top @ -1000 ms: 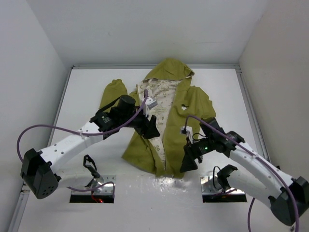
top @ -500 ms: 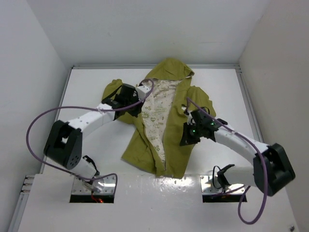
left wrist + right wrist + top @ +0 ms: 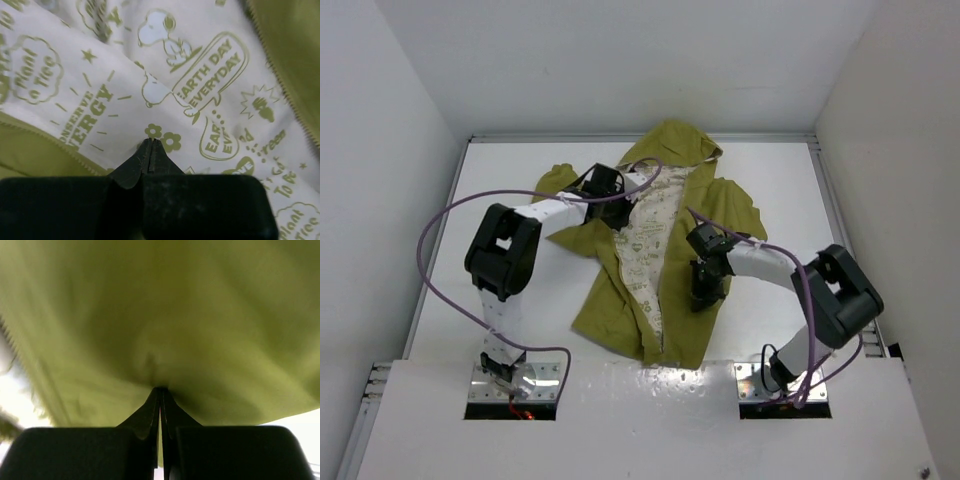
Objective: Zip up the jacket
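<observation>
The white tabletop (image 3: 500, 175) is carrying the jacket (image 3: 620, 312), which is lying open with its cream printed lining facing up. The left gripper (image 3: 620, 212) is holding its fingers together, with the lining directly under its tips. The right gripper (image 3: 705, 295) is pinching a pucker of olive fabric that is gathering at its closed tips.

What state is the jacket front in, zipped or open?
Open. The jacket lies spread apart down the front, cream lining exposed in the gap.
</observation>
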Controlling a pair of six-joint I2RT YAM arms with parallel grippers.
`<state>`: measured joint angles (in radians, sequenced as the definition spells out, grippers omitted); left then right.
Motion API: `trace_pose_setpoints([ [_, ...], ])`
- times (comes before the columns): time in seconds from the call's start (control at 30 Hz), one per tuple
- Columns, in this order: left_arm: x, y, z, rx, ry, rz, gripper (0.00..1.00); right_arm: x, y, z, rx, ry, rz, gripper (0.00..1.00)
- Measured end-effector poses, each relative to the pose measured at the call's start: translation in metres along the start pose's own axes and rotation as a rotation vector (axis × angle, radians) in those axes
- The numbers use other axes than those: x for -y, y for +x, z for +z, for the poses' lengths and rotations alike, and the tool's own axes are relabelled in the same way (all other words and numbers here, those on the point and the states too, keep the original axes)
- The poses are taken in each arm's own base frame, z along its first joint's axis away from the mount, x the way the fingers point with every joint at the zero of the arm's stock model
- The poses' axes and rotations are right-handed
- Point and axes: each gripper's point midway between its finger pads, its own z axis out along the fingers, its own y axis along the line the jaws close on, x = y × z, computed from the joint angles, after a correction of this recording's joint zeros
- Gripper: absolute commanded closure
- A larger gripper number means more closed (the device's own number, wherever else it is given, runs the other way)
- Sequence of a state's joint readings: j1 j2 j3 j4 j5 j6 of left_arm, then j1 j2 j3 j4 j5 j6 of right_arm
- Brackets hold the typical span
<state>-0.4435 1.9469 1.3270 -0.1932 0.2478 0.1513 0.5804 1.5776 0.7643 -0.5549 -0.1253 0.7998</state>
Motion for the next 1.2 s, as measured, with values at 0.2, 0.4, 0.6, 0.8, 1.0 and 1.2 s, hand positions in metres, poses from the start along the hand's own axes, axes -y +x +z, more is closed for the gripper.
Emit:
trace_pose_setpoints([
  [0.2, -0.001, 0.032, 0.019, -0.095, 0.010, 0.006, 1.00, 0.005, -0.013, 0.011, -0.072, 0.102, 0.051, 1.00],
  [0.4, -0.001, 0.047, 0.011, -0.119, -0.008, 0.004, 1.00, 0.011, -0.043, 0.011, -0.074, 0.129, 0.098, 1.00],
  [0.6, 0.016, 0.081, -0.019, -0.163, 0.006, -0.046, 1.00, 0.012, -0.101, 0.014, -0.014, 0.140, 0.095, 1.00],
  [0.8, 0.055, 0.106, -0.043, -0.199, 0.104, -0.163, 1.00, -0.007, -0.184, 0.018, 0.150, 0.057, 0.048, 1.00],
  [1.0, 0.089, 0.093, -0.064, -0.148, 0.181, -0.270, 0.85, -0.040, -0.231, 0.003, 0.331, -0.153, -0.040, 0.74],
  [1.2, 0.086, 0.038, -0.095, 0.044, 0.170, -0.283, 0.67, -0.029, -0.191, -0.077, 0.416, -0.400, -0.058, 0.40],
])
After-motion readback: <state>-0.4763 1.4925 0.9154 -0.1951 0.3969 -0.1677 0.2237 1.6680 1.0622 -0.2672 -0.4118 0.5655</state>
